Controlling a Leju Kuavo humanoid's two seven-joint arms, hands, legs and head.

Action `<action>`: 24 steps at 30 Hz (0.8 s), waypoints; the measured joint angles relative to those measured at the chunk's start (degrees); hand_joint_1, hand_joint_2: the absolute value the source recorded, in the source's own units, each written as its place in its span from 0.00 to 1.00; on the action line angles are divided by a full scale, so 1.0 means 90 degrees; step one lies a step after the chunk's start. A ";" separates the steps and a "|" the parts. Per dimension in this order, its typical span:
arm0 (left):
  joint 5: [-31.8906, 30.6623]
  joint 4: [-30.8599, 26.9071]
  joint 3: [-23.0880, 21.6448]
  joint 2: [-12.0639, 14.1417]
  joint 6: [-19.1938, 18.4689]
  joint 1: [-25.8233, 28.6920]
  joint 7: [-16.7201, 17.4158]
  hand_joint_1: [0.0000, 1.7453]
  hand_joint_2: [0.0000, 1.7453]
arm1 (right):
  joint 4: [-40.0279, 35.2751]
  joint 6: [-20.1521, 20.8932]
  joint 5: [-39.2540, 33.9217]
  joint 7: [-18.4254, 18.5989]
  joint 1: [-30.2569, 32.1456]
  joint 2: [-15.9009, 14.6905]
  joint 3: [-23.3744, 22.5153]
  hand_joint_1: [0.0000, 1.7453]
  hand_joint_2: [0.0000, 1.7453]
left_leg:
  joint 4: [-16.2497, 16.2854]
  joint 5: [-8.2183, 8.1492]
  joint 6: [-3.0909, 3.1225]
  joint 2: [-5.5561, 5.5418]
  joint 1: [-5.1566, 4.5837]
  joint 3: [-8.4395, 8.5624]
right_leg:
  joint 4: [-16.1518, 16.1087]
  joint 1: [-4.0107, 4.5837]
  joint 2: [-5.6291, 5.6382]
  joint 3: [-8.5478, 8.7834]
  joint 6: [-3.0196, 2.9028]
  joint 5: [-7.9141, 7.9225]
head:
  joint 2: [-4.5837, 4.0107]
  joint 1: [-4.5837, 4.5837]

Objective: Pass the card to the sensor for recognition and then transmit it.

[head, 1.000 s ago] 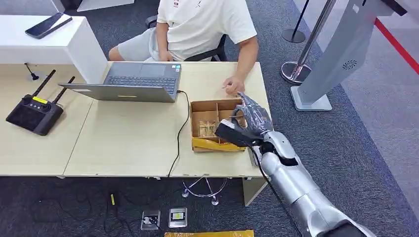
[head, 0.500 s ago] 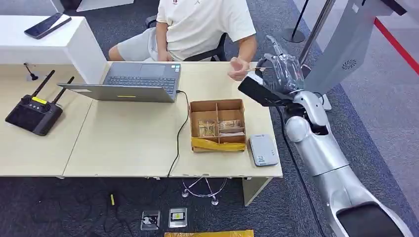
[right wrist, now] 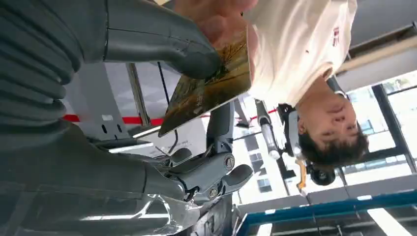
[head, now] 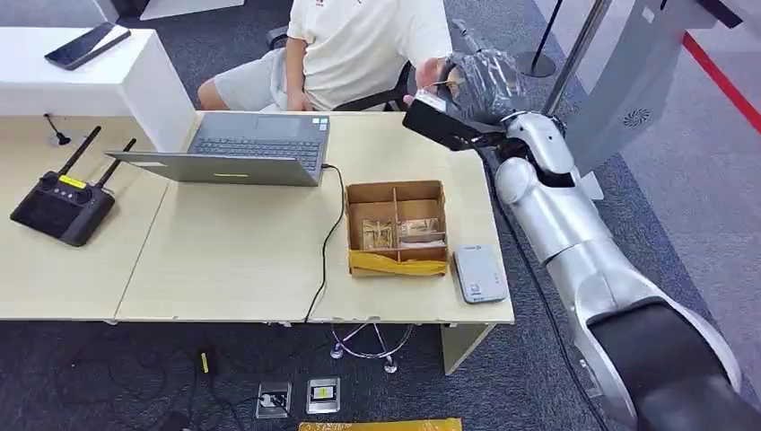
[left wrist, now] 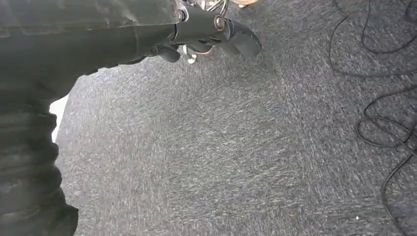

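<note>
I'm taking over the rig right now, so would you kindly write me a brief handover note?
Right hand: raised past the table's far edge, thumb pinning the yellow-brown picture card; the seated person's hand touches the card.
Left hand: hanging over grey carpet, holding nothing.
White rounded card sensor: on the table beside the partitioned cardboard box.
Done: card offered to the person.
Left: release once they hold it, retract.

Right robot hand (head: 480, 85) raised past the far edge of the worktop (head: 242, 260), meeting the seated person's hand (head: 431, 76); card edge barely visible between them. On the worktop: open laptop (head: 242, 148), cardboard box (head: 397, 227) with compartments, white sensor (head: 478, 273) just beside it, black controller (head: 61, 202) far left.
</note>
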 joint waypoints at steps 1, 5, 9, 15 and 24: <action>-0.0002 0.0000 0.0000 0.0002 0.0000 0.0000 0.0000 0.00 1.00 | 0.0140 0.0000 0.0022 0.0007 -0.0028 0.0049 0.0034 1.00 1.00 | 0.0000 0.0000 0.0000 0.0000 0.0000 0.0000 | 0.0000 0.0000 0.0000 0.0000 0.0000 0.0000 | 0.0000 -0.0003; -0.0002 0.0000 0.0000 0.0002 -0.0007 0.0002 0.0000 0.00 1.00 | 0.0581 -0.0002 0.0037 0.0078 -0.0065 0.0209 0.0097 1.00 1.00 | 0.0000 0.0000 0.0000 0.0000 0.0000 0.0000 | -0.0001 0.0000 0.0000 0.0000 0.0000 0.0000 | 0.0000 0.0000; 0.0015 0.0000 0.0000 0.0022 -0.0015 0.0006 0.0000 0.00 1.00 | 0.0912 -0.0036 0.0017 0.0092 -0.0074 0.0311 0.0170 1.00 1.00 | 0.0000 0.0000 0.0000 0.0000 0.0000 0.0001 | -0.0001 0.0000 0.0002 0.0000 0.0000 0.0000 | 0.0000 0.0000; 0.0056 0.0000 0.0000 0.0056 -0.0015 0.0040 0.0000 0.00 1.00 | 0.1215 -0.0112 -0.0002 0.0083 -0.0070 0.0345 0.0197 0.00 1.00 | 0.0000 0.0000 0.0000 0.0000 0.0000 0.0002 | -0.0001 0.0000 0.0003 -0.0002 0.0000 0.0000 | 0.0000 0.0000; 0.0066 0.0000 0.0000 0.0053 0.0002 0.0084 0.0000 0.00 1.00 | 0.1436 -0.0823 -0.0167 0.0049 -0.0037 0.0294 0.0214 0.00 1.00 | 0.0002 0.0000 0.0000 0.0002 0.0000 0.0003 | -0.0001 0.0000 0.0007 -0.0007 0.0000 0.0000 | 0.0000 0.0000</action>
